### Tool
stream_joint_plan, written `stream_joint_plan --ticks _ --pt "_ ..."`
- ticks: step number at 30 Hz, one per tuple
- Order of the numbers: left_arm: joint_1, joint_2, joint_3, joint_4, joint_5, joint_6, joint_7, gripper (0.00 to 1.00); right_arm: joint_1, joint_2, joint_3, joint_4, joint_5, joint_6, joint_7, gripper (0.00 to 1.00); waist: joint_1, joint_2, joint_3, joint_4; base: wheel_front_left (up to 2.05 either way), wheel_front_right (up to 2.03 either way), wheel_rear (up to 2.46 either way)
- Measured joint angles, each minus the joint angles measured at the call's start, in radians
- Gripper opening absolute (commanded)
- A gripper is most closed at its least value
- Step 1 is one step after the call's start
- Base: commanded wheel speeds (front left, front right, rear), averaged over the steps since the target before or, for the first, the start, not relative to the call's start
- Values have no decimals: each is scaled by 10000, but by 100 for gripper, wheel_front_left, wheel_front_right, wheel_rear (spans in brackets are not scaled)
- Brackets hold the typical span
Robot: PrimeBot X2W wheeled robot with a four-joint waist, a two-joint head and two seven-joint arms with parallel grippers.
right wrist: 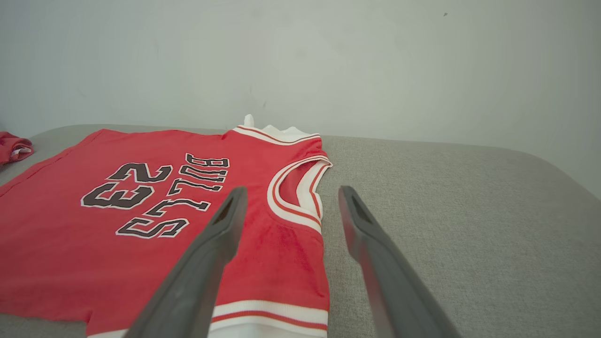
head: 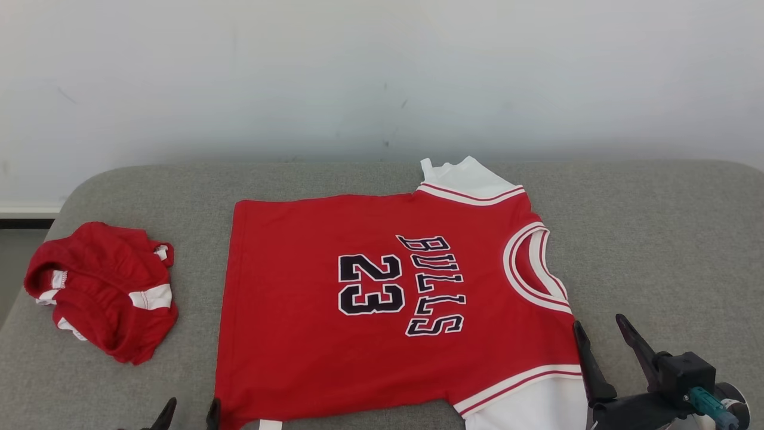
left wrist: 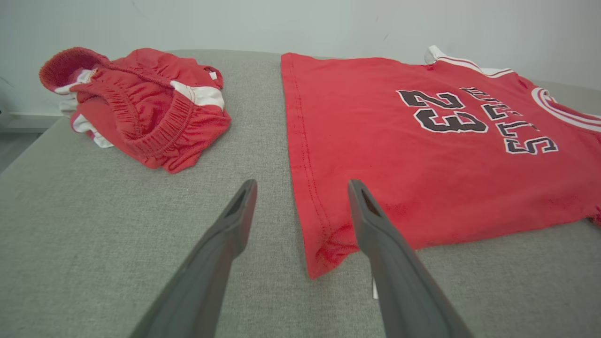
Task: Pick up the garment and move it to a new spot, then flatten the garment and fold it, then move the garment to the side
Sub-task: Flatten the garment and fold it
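Observation:
The garment is a red jersey with "BULLS 23" in black, white sleeves and a white-trimmed neck; it lies flat on the grey cushion, neck toward the right. The left wrist view shows the jersey's hem corner between my fingers. The right wrist view has the jersey's shoulder and neck under my fingers. My left gripper stands open at the jersey's near left corner, its tips straddling the hem. My right gripper is open beside the near shoulder, and in its own view the right gripper hangs above that edge. Neither holds anything.
A crumpled pair of red shorts with white trim lies at the cushion's left end, also in the left wrist view as red shorts. The grey cushion runs bare to the right of the jersey. A white wall stands behind.

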Motion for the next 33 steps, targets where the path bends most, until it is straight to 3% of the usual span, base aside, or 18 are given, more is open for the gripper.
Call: stream_joint_plan --ticks 8,15,20,32,33 --pt "-104 -12 -332 709 -130 -479 784 100 -24 8 88 182 4 121 10 100 1 0 143 -27 0 0 0" --pt "-426 -40 -445 1275 -209 -750 1172 100 181 19 462 483 291 621 882 100 1 0 298 -150 0 0 0" --pt "-684 -40 -449 1662 -280 -894 1352 100 933 -180 510 535 575 782 1618 100 0 -1 391 -140 0 0 0" --pt "-1342 -138 -512 2575 -828 -1331 1741 100 1246 -226 487 19 1174 880 2926 100 0 0 558 -289 0 0 0" --pt "-1382 -151 -535 2675 -836 -1369 1793 96 1247 -230 487 -44 1174 878 3007 100 0 0 563 -293 0 0 0"
